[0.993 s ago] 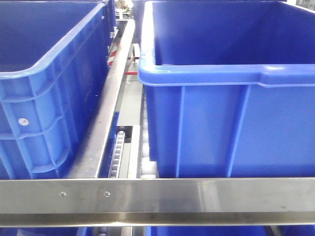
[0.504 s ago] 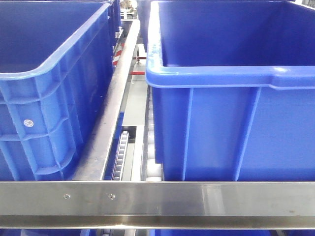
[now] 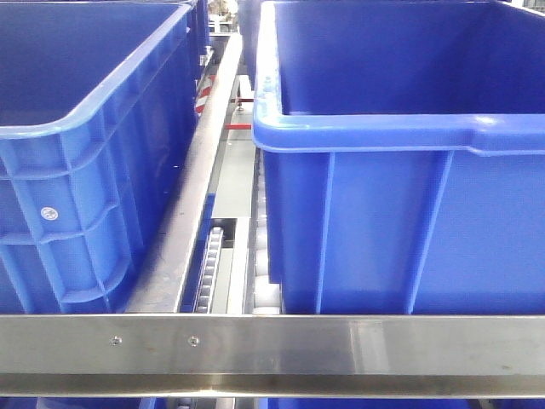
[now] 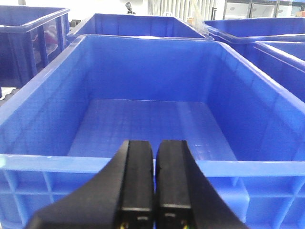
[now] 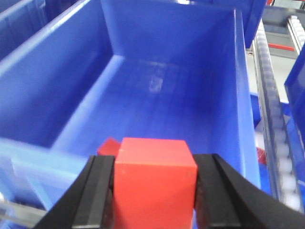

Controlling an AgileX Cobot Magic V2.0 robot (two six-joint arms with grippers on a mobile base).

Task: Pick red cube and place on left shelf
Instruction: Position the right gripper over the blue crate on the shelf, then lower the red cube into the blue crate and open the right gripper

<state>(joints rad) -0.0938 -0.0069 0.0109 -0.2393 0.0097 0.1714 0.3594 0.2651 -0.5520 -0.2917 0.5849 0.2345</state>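
Front view: the left shelf (image 3: 192, 196) shows one steel front rail (image 3: 358, 345) with two screws (image 3: 117, 341). Two blue crates (image 3: 77, 187) stand behind it, both cut off, with two roller tracks (image 3: 207, 273) between them.

Left wrist view: left gripper (image 4: 155, 148), jaws pressed together on nothing, over a blue crate's rim (image 4: 47, 162).

Right wrist view: right gripper (image 5: 155, 164), jaws clamping one red cube (image 5: 153, 191) above a crate wall (image 5: 57, 81). A second red shape (image 5: 108, 145) is half hidden behind it; the near rim is blurred.

Pale vertical slats (image 4: 169, 7) are standing at 12 o'clock in the left wrist view, and bright white light (image 4: 107, 5) is glowing beside them, toward 11 o'clock.

Black left claw (image 4: 155, 152), black right claw (image 5: 155, 164)
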